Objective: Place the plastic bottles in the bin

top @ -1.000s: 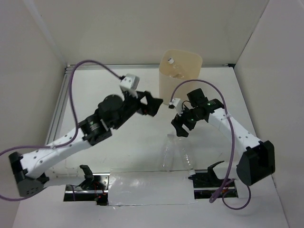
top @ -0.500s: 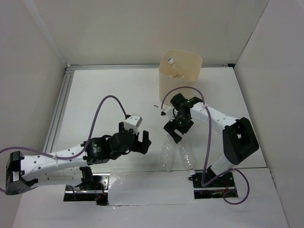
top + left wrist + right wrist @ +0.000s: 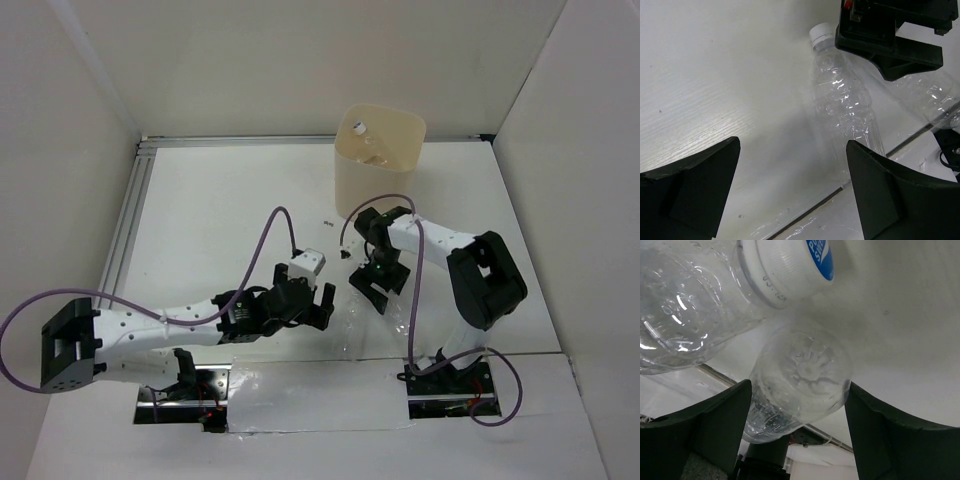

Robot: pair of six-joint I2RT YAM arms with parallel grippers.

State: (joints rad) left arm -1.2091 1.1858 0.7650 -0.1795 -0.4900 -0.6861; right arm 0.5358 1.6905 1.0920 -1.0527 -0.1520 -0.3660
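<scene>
Two clear crinkled plastic bottles lie side by side on the white table near the front edge. In the left wrist view one white-capped bottle [image 3: 847, 105] lies ahead, and the second bottle [image 3: 925, 95] lies to its right. My left gripper [image 3: 790, 200] is open and empty, just short of them; it also shows in the top view [image 3: 316, 305]. My right gripper [image 3: 375, 285] is open and low over the bottles. Its fingers [image 3: 715, 430] stand on either side of one bottle's base [image 3: 805, 370], beside the other bottle's cap [image 3: 790, 265]. The beige bin [image 3: 380, 175] stands behind.
A white-capped bottle [image 3: 358, 128] lies inside the bin. A seam with a shiny taped strip [image 3: 865, 175] runs across the table just in front of the bottles. White walls enclose the table on the left, back and right. My two grippers are close together.
My left arm swung from beside the bin down to the near edge, next to the bottles. My right gripper moved toward the near edge and down onto the bottles' far ends.
</scene>
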